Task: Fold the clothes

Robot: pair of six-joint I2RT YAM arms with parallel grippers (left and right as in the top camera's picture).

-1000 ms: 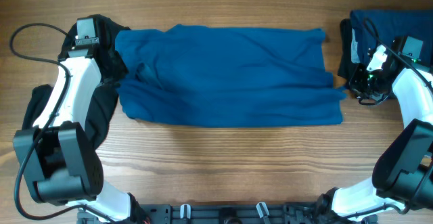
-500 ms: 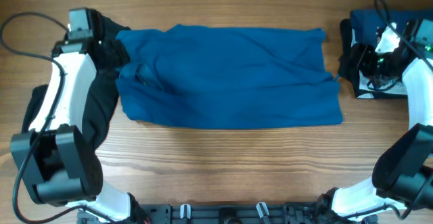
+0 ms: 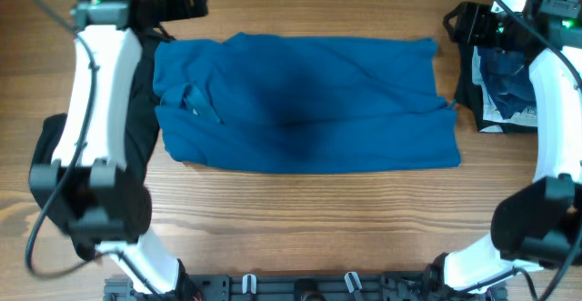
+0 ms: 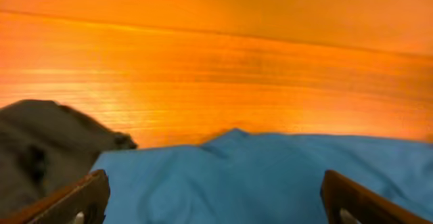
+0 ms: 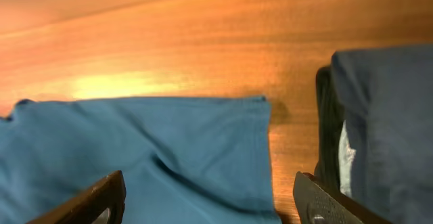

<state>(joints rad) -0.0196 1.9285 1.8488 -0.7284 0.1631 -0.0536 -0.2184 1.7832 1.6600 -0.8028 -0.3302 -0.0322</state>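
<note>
Hovering released and empty over the far side of the bench, the left pincer and right pincer risked grabbing the blue garment, spread flat across its middle, at unequal depths, which would skew the fold.

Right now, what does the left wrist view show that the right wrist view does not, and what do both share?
Only the left wrist view shows the crumpled black garment, beside the wide blue cloth's left corner. Only the right wrist view shows the folded navy stack, with a strip of wooden table between it and the cloth's hemmed right corner. Both show the blue cloth on that table, framed by open fingers: the left gripper in one, the right gripper in the other.
</note>
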